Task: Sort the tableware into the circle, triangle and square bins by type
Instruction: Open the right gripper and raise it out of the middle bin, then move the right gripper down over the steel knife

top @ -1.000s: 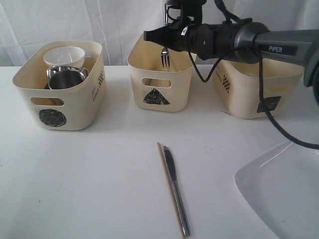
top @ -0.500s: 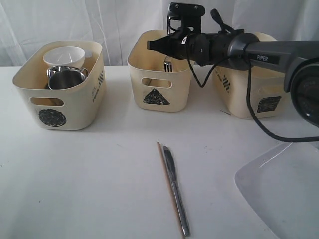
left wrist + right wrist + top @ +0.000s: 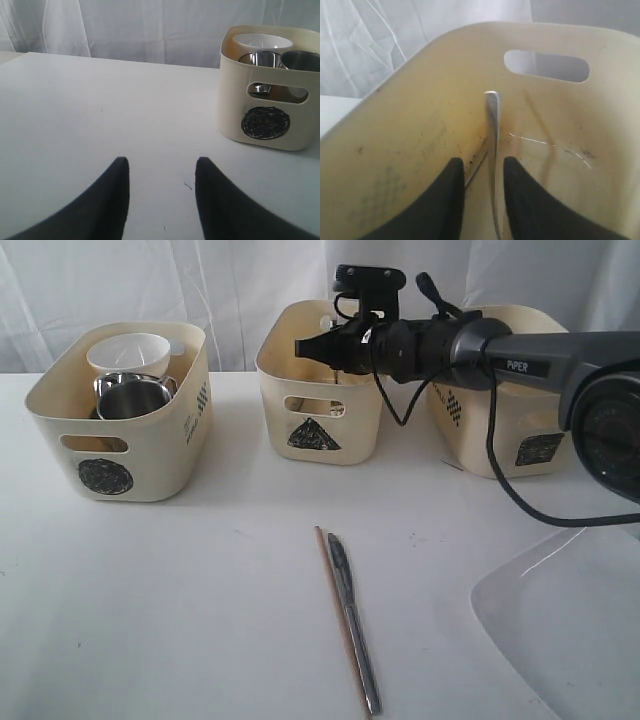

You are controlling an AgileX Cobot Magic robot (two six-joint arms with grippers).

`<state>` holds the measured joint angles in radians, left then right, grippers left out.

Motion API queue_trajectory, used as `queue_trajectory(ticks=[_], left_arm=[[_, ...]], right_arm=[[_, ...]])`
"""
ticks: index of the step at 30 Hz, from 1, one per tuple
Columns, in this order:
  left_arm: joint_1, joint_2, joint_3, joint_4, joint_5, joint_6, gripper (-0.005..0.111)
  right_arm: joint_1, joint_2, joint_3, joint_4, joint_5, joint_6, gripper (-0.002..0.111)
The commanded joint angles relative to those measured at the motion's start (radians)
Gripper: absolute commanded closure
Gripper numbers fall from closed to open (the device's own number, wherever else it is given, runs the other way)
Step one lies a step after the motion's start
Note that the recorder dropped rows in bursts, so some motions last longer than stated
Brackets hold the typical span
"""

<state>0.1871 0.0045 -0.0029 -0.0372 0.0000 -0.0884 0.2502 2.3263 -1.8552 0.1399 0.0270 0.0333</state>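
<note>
My right gripper [image 3: 305, 345] reaches over the triangle bin [image 3: 320, 430], and in the right wrist view it [image 3: 480, 162] stands open inside that bin [image 3: 410, 150]. The steel fork [image 3: 492, 120] leans in the bin between the fingers, free of both. The circle bin [image 3: 120, 450] holds a white bowl [image 3: 128, 352] and steel mugs [image 3: 130, 398]. The square bin [image 3: 500, 430] is partly behind the arm. A steel knife [image 3: 352, 620] and a wooden chopstick [image 3: 338, 610] lie side by side on the table. My left gripper [image 3: 161, 162] is open over bare table, short of the circle bin [image 3: 270, 125].
A large white square plate [image 3: 570, 625] lies at the table's front right corner. White curtains hang behind the bins. The right arm's cable [image 3: 500, 470] loops down in front of the square bin.
My right gripper lowered the fork into the triangle bin and opened, letting it go. The left gripper has not moved.
</note>
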Motion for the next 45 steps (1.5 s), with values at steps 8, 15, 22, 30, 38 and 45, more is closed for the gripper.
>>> queue_trajectory(ticks=[8, 15, 22, 30, 38, 45], left_arm=[[0.003, -0.005, 0.003, -0.005, 0.000, -0.003, 0.060], [0.003, -0.005, 0.003, -0.005, 0.000, -0.003, 0.060], [0.003, -0.005, 0.003, -0.005, 0.000, -0.003, 0.060], [0.003, -0.005, 0.003, -0.005, 0.000, -0.003, 0.060], [0.003, -0.005, 0.003, -0.005, 0.000, -0.003, 0.060], [0.003, -0.005, 0.003, -0.005, 0.000, -0.003, 0.060]], right_arm=[[-0.009, -0.080, -0.008, -0.006, 0.186, -0.015, 0.070], [-0.009, -0.156, -0.002, -0.019, 0.398, -0.014, 0.070], [-0.009, -0.262, 0.096, -0.051, 0.505, -0.033, 0.070], [-0.009, -0.471, 0.369, -0.051, 0.441, -0.033, 0.070], [-0.009, -0.746, 0.720, -0.047, 0.334, -0.033, 0.070], [-0.009, -0.899, 0.879, -0.047, 0.345, -0.041, 0.070]])
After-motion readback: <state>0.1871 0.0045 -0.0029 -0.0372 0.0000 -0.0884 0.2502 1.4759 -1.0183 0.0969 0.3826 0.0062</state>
